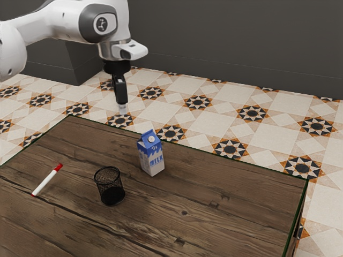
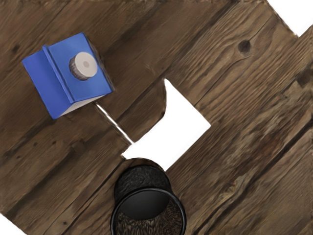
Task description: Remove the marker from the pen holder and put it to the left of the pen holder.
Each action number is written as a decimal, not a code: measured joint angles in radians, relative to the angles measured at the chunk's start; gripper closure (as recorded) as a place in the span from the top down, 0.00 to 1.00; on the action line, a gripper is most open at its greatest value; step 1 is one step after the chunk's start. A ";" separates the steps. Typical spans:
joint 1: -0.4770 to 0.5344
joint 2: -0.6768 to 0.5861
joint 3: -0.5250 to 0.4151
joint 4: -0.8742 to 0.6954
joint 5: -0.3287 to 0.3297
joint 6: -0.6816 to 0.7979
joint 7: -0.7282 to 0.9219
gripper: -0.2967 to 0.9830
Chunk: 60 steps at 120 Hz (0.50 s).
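One marker [image 1: 47,181] lies on counter [image 1: 236,214], outside pen holder [image 1: 110,186], below our tool [image 1: 122,108] toward exterior view's left; likely light, stiff, slick: we would pinch mid-barrel; tool wide or narrow, we cannot tell

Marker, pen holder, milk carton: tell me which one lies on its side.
The white marker with the red cap: it lies flat, while the black mesh pen holder and the blue-and-white milk carton both stand upright.
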 joint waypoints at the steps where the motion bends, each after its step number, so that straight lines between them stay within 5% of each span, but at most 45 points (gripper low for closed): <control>1: -0.003 0.000 0.000 0.000 0.001 0.000 0.000 0.77; 60: -0.047 -0.139 -0.008 -0.001 0.074 -0.040 -0.009 0.77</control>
